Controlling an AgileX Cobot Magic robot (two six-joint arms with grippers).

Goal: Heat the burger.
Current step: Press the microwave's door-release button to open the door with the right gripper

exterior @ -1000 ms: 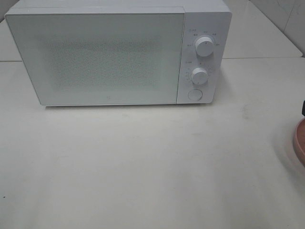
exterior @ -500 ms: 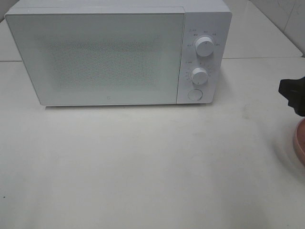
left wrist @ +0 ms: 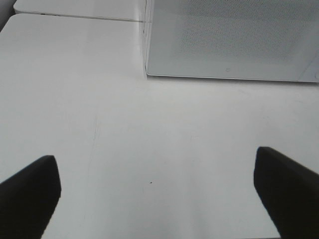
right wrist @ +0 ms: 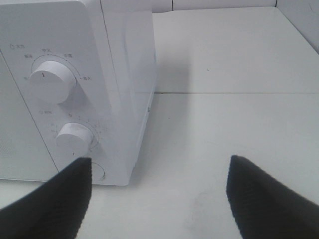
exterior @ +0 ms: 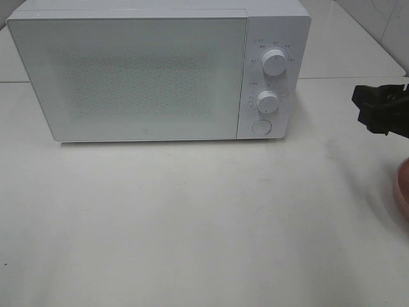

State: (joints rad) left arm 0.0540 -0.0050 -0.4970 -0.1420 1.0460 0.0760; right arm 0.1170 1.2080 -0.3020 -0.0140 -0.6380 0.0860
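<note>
A: So, what's new?

B: The microwave (exterior: pixel 147 77), upper left on the table (exterior: pixel 192 224), stays shut. The right tool (exterior: pixel 370 109) has come in from the right edge, level with the dials (exterior: pixel 274 62), spread wide and holding nothing.

A: The left tool (left wrist: pixel 155 157)?

B: Also spread wide, empty.

A: And the burger?

B: Out of view; only a plate (exterior: pixel 402 185) rim shows at the right edge. I'd judge the door gets opened first.

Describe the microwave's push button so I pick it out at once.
Take the microwave at the back of the table; its controls run down its right side. The button is the lowest of three round ones, flat and unmarked, while the two knobs above stick out inside printed scales.
</note>
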